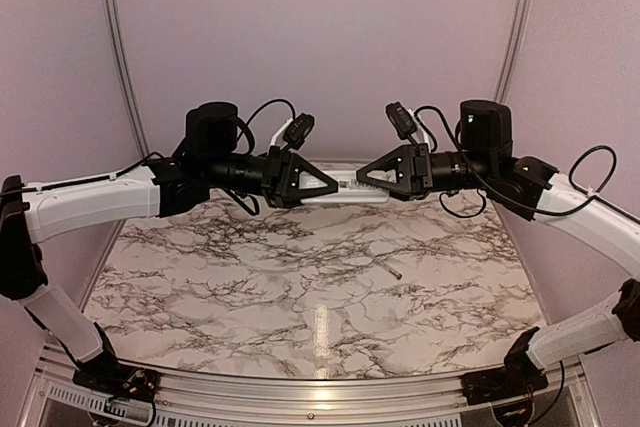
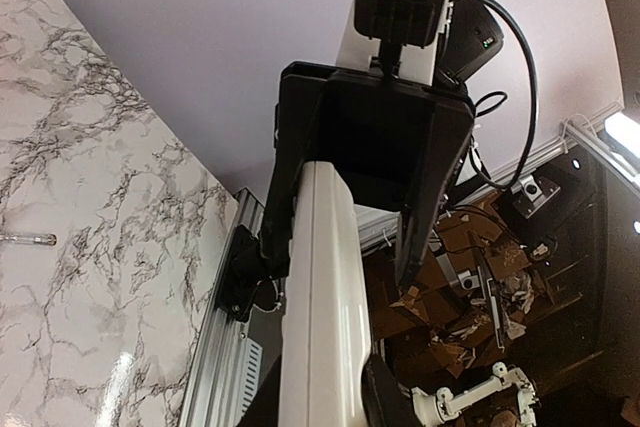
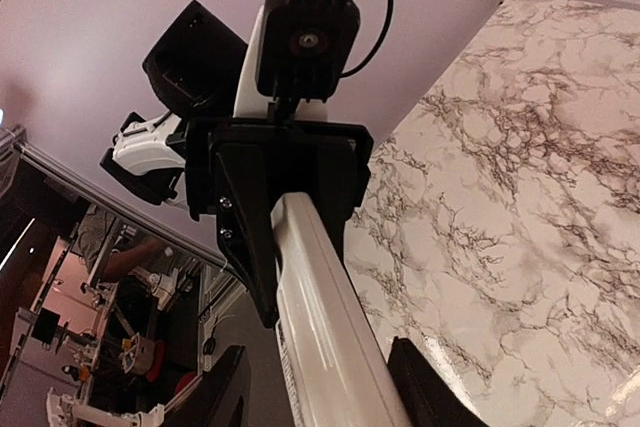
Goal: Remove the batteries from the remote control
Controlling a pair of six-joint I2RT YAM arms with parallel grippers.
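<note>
Marble table point(image 1: 250, 327), one. Arms, two: left arm point(image 1: 90, 202) and right arm point(image 1: 590, 217) both reach in from the sides and meet nose to nose above the far middle of the table. Left gripper point(image 1: 322, 186): jaws narrow, clamped on one end of the remote point(image 1: 347, 187). Right gripper point(image 1: 366, 176): jaws straddle the opposite end, part closed. Its wrist view seems to show a gap beside one finger, so I cannot tell whether the pads bear on the remote yet. Remote, one: held in the air, clear of the table, long axis level and running left to right, straight from one gripper into the other. Each wrist view looks along it to the opposing gripper. Neither arm is nearer, since each has an end. A white face with dark markings shows; buttons and recess are not visible. Thin grey rod point(image 1: 392, 269), one: lies on the table nearer the bases, toward the right arm's side, well apart from both grippers. Batteries: none visible in any view; judged to be inside the remote, so unloading is not yet done.
</note>
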